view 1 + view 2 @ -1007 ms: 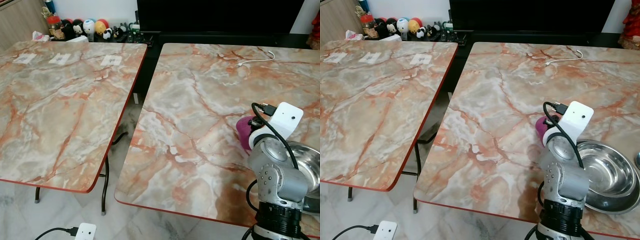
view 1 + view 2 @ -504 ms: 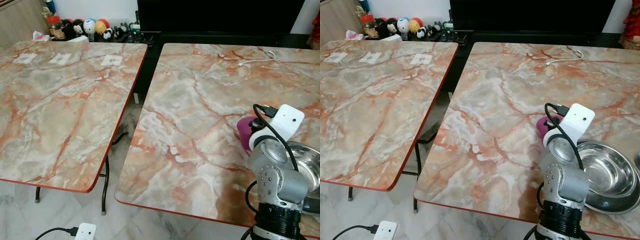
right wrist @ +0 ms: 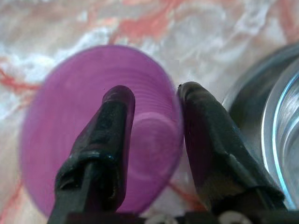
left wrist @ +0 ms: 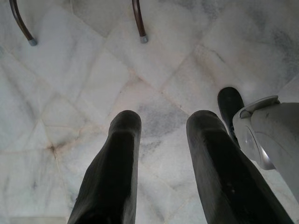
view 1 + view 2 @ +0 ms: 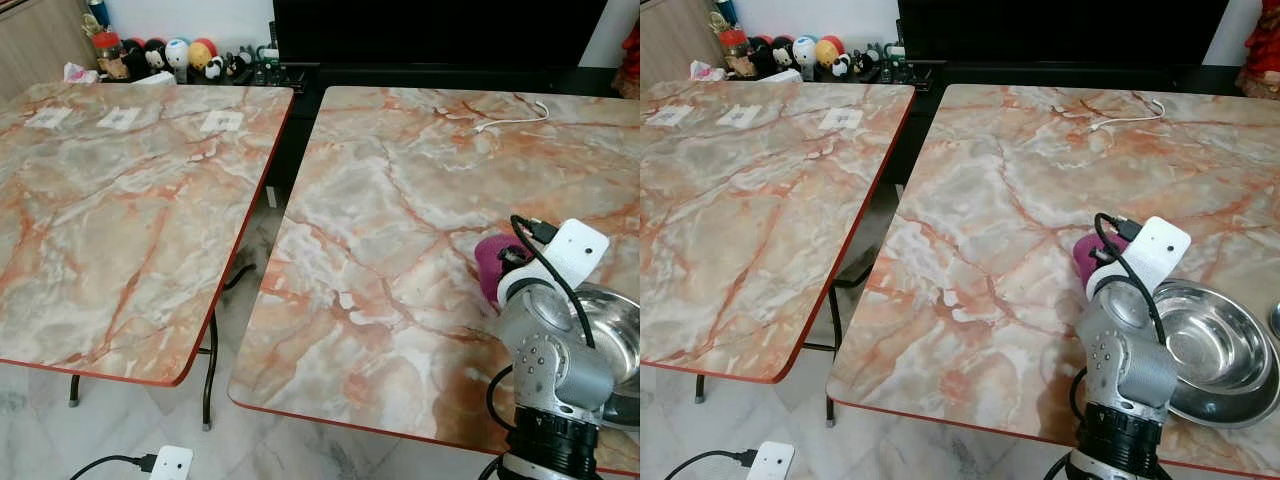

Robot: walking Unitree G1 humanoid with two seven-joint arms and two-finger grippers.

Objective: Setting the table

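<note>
A translucent purple cup point(image 5: 489, 264) stands on the right marble table point(image 5: 400, 190), close beside a steel bowl point(image 5: 1220, 345). My right gripper point(image 3: 156, 93) is shut on the purple cup, with one finger inside the cup and the other outside against its wall. The bowl's rim point(image 3: 275, 112) lies just past the outer finger. My silver right arm point(image 5: 550, 360) rises over the table's near edge and hides part of the cup. My left gripper point(image 4: 161, 121) hangs open over the white marble floor, holding nothing.
A second marble table point(image 5: 120, 200) stands to the left across a narrow gap, with three paper labels point(image 5: 222, 121) near its far edge. A white cable point(image 5: 515, 118) lies at the right table's far side. Toys point(image 5: 180, 52) line the back shelf. Table legs point(image 4: 139, 23) stand on the floor.
My right wrist has sunk slightly down and to the right, with the purple cup still in its grip. The left arm has not moved.
</note>
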